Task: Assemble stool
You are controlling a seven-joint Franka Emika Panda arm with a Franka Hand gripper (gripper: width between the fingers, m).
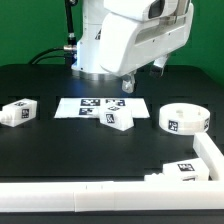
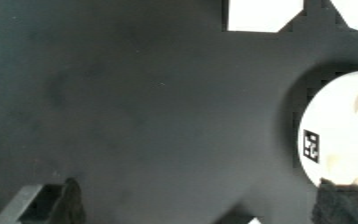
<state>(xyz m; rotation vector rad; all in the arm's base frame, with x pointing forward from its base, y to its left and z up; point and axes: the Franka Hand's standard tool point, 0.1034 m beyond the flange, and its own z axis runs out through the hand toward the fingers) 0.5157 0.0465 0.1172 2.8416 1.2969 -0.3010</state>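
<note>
Wide-open and empty, the end effector hovers over the dark surface near the marker board, I judge to pick its first part. The round seat lies flat at the exterior view's right. One leg sits just beside the board, and another leg is tucked against the L-shaped rail, probably a brace.

White round seat on black table, fingers wide apart.
</note>
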